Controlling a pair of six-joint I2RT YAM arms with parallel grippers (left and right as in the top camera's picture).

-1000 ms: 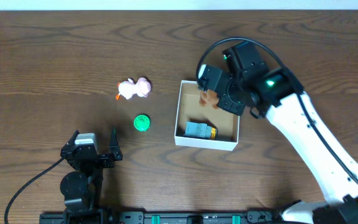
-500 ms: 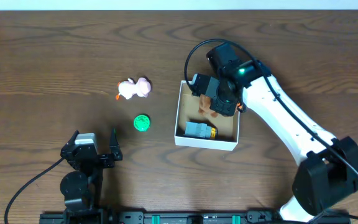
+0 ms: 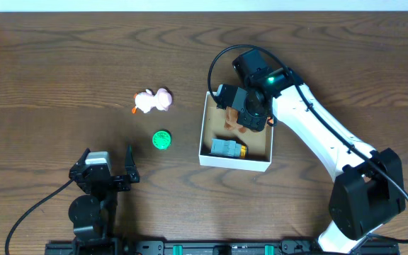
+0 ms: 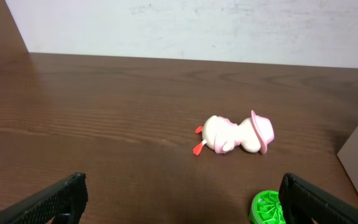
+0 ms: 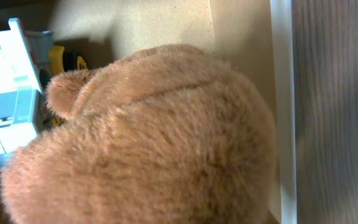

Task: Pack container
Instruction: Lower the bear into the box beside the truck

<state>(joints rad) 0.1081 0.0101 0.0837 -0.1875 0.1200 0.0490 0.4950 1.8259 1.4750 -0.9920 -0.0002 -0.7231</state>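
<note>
The container [image 3: 235, 163] is a square white-walled box with a brown floor, right of centre. A grey and yellow toy [image 3: 227, 148] lies inside it near the front wall. My right gripper [image 3: 242, 117] is over the container's back left part, shut on a brown plush toy [image 3: 232, 122]. In the right wrist view the plush [image 5: 154, 137] fills the frame and hides the fingers, with the container wall [image 5: 283, 93] and the grey toy [image 5: 5, 93] beside it. My left gripper [image 3: 108, 157] is open and empty at the front left; it also shows in the left wrist view [image 4: 182, 202].
A pink duck toy with a hat [image 3: 153, 101] lies on the table left of the container; it also shows in the left wrist view [image 4: 235, 134]. A green ribbed disc [image 3: 161, 140] lies in front of it, close to my left gripper's right finger [image 4: 267, 208].
My right arm has swung left and brought the brown plush from the container's back edge down inside the container. The left arm has not moved.
</note>
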